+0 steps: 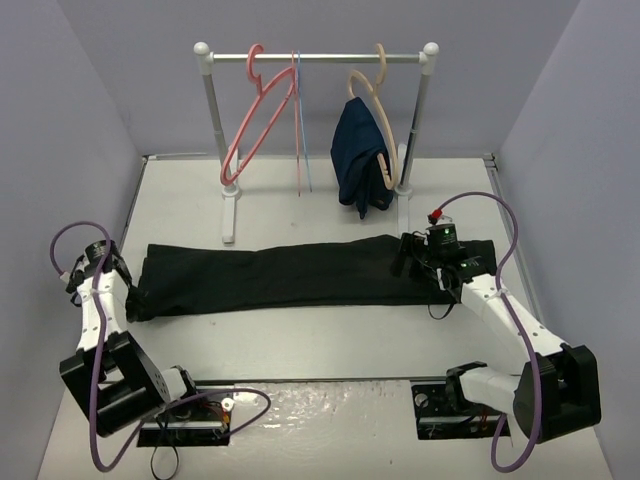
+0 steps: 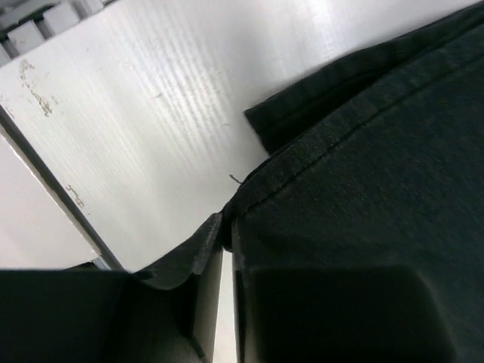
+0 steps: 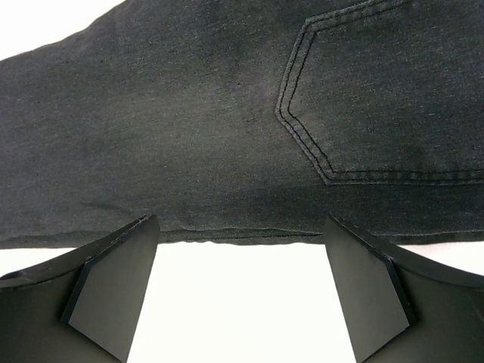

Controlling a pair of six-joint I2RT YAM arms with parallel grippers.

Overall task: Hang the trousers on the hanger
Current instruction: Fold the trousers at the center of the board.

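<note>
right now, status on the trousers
Left gripper shut on trousers at leg end; right gripper open at pocket end. Trousers flat on table. Salmon-pink hanger on rail, nothing blocking.

The trousers (image 1: 280, 275) are laid lengthwise from left to right across the middle of the surface (image 1: 330, 340), with the left end effector (image 1: 128, 290) set at their left end and the right end effector (image 1: 415, 262) set over their right part. Behind them a rack (image 1: 315, 58) is stood at the back of the surface. From its rail the hanger (image 1: 255, 125) is hung at the left, a second hanger (image 1: 300, 120) just to its right, and a third hanger (image 1: 378, 100), on which a garment (image 1: 360, 155) is carried, at the right.
</note>
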